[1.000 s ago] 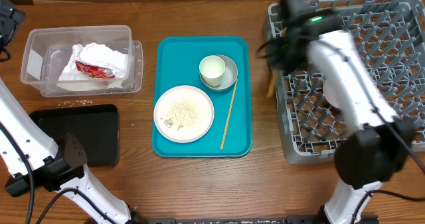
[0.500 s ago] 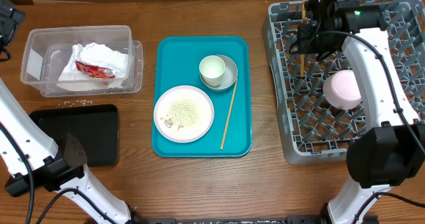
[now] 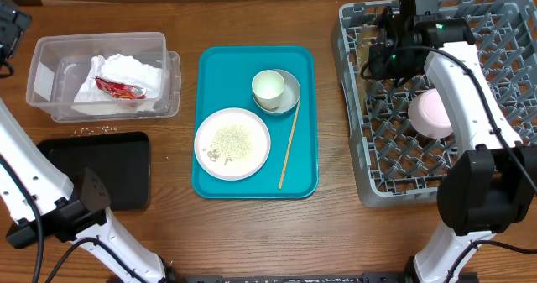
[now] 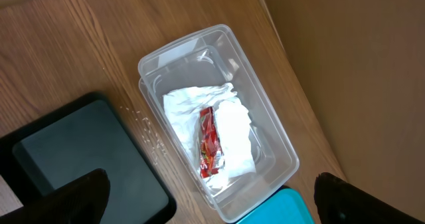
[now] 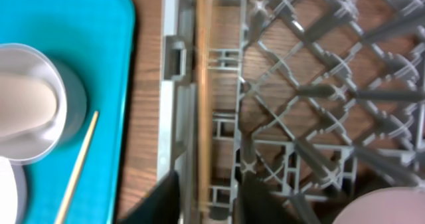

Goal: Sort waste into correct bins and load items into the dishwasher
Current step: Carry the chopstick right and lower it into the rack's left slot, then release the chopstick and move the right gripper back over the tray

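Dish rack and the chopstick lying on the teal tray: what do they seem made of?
Dish rack: looks like moulded grey plastic with a matte finish; uniform colour, thin lattice and pegs. Chopstick: probably wood or bamboo, seemingly unvarnished; pale tan with no shine.

In the right wrist view a chopstick (image 5: 203, 98) is smeared by blur and the pink bowl (image 5: 388, 211) is cut off at the lower corner. In the left wrist view the teal tray (image 4: 282, 211) is clipped to one corner, and the pale specks (image 4: 147, 132) are too small to be named
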